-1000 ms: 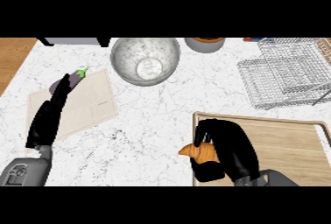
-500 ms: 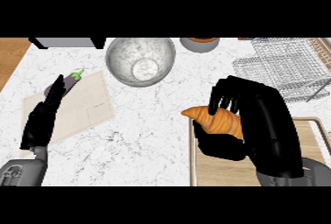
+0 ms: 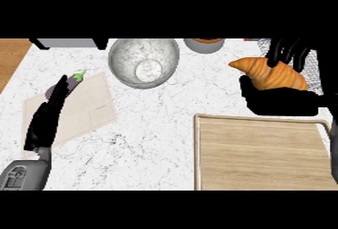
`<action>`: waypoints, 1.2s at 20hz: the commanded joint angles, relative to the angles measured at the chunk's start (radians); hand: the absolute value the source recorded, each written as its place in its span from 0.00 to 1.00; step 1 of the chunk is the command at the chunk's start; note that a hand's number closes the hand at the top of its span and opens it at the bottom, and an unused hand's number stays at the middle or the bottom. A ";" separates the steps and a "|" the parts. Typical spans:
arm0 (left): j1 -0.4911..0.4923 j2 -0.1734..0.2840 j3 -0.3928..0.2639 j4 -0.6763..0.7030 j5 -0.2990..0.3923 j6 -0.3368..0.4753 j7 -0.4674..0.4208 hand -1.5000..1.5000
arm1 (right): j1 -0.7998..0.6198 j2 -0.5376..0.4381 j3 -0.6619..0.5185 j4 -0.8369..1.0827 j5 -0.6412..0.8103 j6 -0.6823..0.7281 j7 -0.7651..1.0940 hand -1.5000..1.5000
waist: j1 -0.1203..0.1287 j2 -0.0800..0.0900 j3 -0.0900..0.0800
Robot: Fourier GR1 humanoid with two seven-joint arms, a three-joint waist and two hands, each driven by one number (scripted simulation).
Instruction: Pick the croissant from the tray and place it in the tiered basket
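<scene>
My right hand (image 3: 280, 96) is raised at the upper right with its fingers curled round the golden-brown croissant (image 3: 271, 74). Croissant and hand hang above the far edge of the wooden tray (image 3: 260, 154), in front of the wire tiered basket (image 3: 315, 71), which they mostly hide. My left hand (image 3: 49, 114) rests open at the left, fingers straight, over a pale placemat.
A marbled grey bowl (image 3: 144, 62) stands at the back centre. An orange-rimmed bowl (image 3: 204, 44) sits behind it to the right. A purple eggplant (image 3: 63, 85) lies on the placemat by my left fingertips. The wooden floor beyond the counter shows at far left.
My right hand has lifted the croissant off the tray and carried it up and to the right, toward the wire basket. The left hand has stayed in place.
</scene>
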 commanded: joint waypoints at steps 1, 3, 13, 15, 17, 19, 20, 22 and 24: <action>-0.014 -0.026 -0.003 0.031 -0.028 0.021 -0.005 0.50 | -0.018 -0.014 -0.144 0.087 -0.113 0.066 -0.098 1.00 | 0.001 0.002 0.001; 0.030 -0.036 -0.017 -0.060 -0.012 0.000 0.022 0.50 | -0.029 -0.012 -0.092 0.166 -0.009 0.058 -0.167 1.00 | 0.010 0.002 0.001; 0.008 0.037 0.060 0.007 0.028 -0.073 -0.038 0.50 | -0.030 -0.164 -0.090 0.480 0.224 0.029 -0.433 1.00 | 0.019 0.009 0.000; 0.015 0.007 0.017 -0.067 0.010 -0.062 0.031 0.50 | -0.105 -0.179 -0.079 0.549 0.277 0.053 -0.415 1.00 | 0.026 0.005 0.000; 0.013 -0.027 0.004 -0.004 -0.039 -0.011 -0.015 0.50 | -0.071 -0.187 -0.121 0.629 0.292 -0.025 -0.531 1.00 | 0.014 0.008 0.001; 0.052 0.005 0.024 -0.102 -0.009 -0.051 0.022 0.50 | -0.061 -0.169 -0.121 0.676 0.314 -0.034 -0.566 1.00 | 0.017 0.004 0.001; -0.021 -0.001 0.042 -0.004 -0.004 -0.054 -0.007 0.50 | -0.118 -0.159 -0.136 0.748 0.320 -0.037 -0.600 1.00 | 0.013 0.006 0.001; -0.022 -0.001 0.020 -0.097 -0.020 -0.046 0.119 0.50 | -0.074 -0.221 -0.179 0.777 0.275 -0.027 -0.719 1.00 | 0.010 0.004 0.002; -0.003 -0.013 0.044 -0.008 -0.013 -0.048 -0.001 0.50 | -0.089 -0.187 -0.195 0.846 0.278 -0.053 -0.787 1.00 | 0.010 0.005 0.001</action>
